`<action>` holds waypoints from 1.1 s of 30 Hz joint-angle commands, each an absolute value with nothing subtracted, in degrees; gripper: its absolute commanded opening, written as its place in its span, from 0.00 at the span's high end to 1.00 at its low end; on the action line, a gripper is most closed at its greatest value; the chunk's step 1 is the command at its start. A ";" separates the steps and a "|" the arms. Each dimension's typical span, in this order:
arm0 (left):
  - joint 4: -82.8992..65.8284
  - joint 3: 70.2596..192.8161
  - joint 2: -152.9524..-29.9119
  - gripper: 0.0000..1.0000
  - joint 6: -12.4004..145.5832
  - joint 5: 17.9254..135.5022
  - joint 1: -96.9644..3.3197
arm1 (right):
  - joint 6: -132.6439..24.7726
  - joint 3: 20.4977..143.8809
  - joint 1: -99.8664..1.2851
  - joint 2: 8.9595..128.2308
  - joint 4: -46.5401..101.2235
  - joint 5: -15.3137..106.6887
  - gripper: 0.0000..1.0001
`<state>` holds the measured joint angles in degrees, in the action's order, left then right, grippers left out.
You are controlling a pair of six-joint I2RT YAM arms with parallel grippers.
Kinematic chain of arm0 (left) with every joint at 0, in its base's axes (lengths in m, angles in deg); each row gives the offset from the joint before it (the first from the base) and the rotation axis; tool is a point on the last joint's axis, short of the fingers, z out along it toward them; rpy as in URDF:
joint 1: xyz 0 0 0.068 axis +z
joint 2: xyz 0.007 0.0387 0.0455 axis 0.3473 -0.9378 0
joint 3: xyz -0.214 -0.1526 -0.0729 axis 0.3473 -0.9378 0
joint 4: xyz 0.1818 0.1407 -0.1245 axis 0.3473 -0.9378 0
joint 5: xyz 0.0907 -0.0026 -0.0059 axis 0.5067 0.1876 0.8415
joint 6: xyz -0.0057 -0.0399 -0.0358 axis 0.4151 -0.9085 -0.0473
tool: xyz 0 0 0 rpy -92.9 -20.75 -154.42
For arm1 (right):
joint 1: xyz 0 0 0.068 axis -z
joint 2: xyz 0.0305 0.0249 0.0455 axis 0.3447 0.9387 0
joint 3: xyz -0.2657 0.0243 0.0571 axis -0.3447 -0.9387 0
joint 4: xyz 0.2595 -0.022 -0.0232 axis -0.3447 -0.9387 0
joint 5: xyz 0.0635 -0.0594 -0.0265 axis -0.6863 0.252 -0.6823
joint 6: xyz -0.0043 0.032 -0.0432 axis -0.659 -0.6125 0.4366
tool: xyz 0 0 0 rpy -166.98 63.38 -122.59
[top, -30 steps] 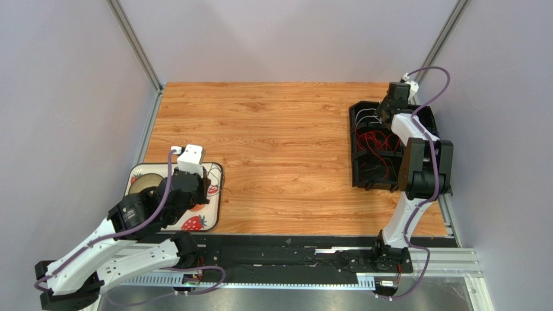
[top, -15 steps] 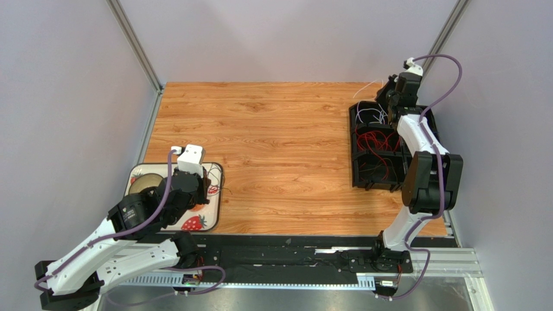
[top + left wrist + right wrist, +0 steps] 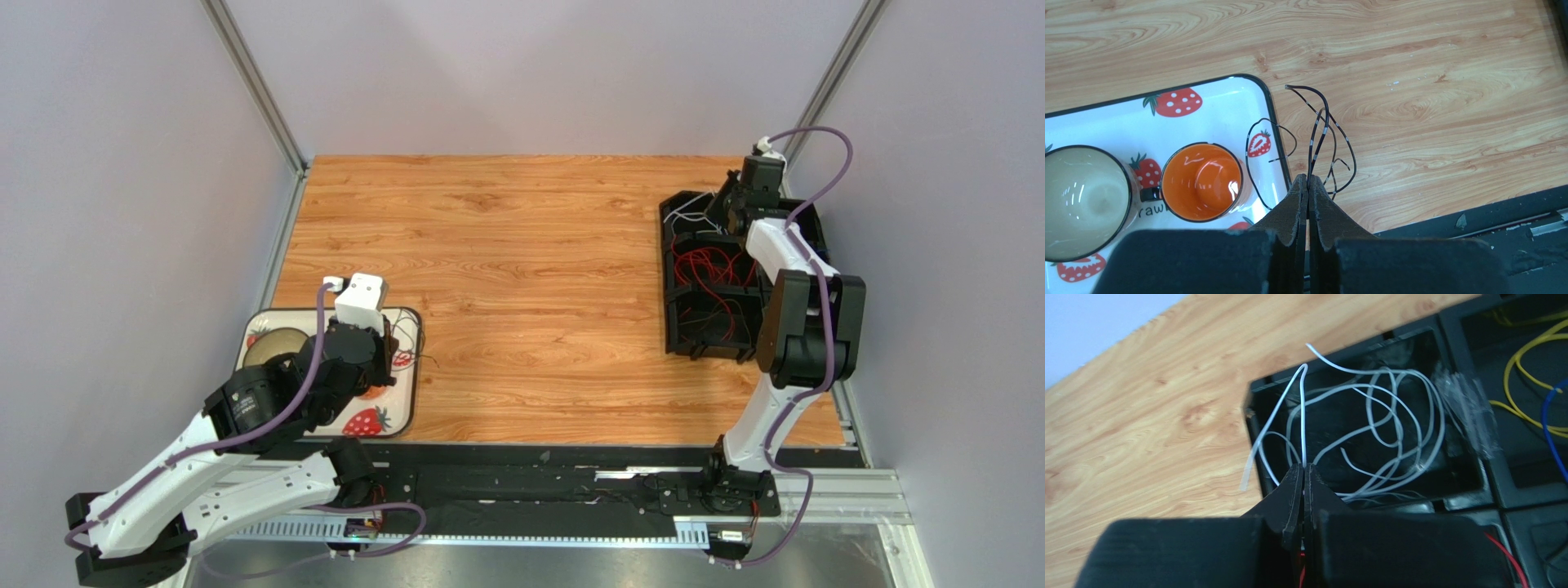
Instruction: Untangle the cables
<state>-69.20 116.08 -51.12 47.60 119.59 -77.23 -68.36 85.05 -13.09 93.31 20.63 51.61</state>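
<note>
My right gripper (image 3: pixel 1303 468) is shut on a white cable (image 3: pixel 1303 416), held over the far compartment of a black divided box (image 3: pixel 676 263), where more white cable loops (image 3: pixel 1389 435) lie. Red cables (image 3: pixel 718 272) fill the box's middle compartment; yellow (image 3: pixel 1530 367) and blue (image 3: pixel 1551 429) cables lie in a compartment to the right. My left gripper (image 3: pixel 1308 182) is shut on a dark cable (image 3: pixel 1318 131) with pale bands, whose loops hang over the edge of a strawberry tray (image 3: pixel 1229 92) and the wooden table. In the top view the left gripper (image 3: pixel 390 343) sits at the tray's right edge.
On the tray stand an orange mug (image 3: pixel 1201 182) and a cream mug (image 3: pixel 1082 199). A black rail (image 3: pixel 552 472) runs along the table's near edge. Grey walls enclose the table on three sides.
My right gripper rose toward the far corner with the white cable, then came back down over the box's far compartment. The left arm has not moved.
</note>
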 commanded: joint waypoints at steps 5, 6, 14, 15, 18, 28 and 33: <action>-68.65 116.41 -51.71 1.00 47.50 119.78 -77.10 | -69.36 87.50 -12.17 94.83 17.66 58.86 1.00; -68.73 116.50 -51.71 1.00 47.50 119.87 -77.10 | -69.27 88.37 -12.17 95.26 17.13 60.00 1.00; -68.73 116.41 -51.89 1.00 47.41 119.87 -77.10 | -69.09 97.95 -12.17 97.90 10.28 63.52 0.59; -68.73 116.50 -51.97 1.00 47.41 119.87 -77.10 | -69.09 99.44 -12.17 97.91 9.58 64.74 0.54; -68.82 116.50 -51.89 1.00 47.32 119.87 -77.10 | -69.01 100.94 -12.17 97.29 7.64 66.15 0.47; -66.54 116.58 -53.29 1.00 48.03 118.55 -77.01 | -72.61 90.25 -15.41 83.16 7.19 55.01 0.47; -59.60 115.88 -54.25 1.00 47.85 114.34 -77.10 | -72.34 83.03 -19.90 75.15 10.61 39.99 0.47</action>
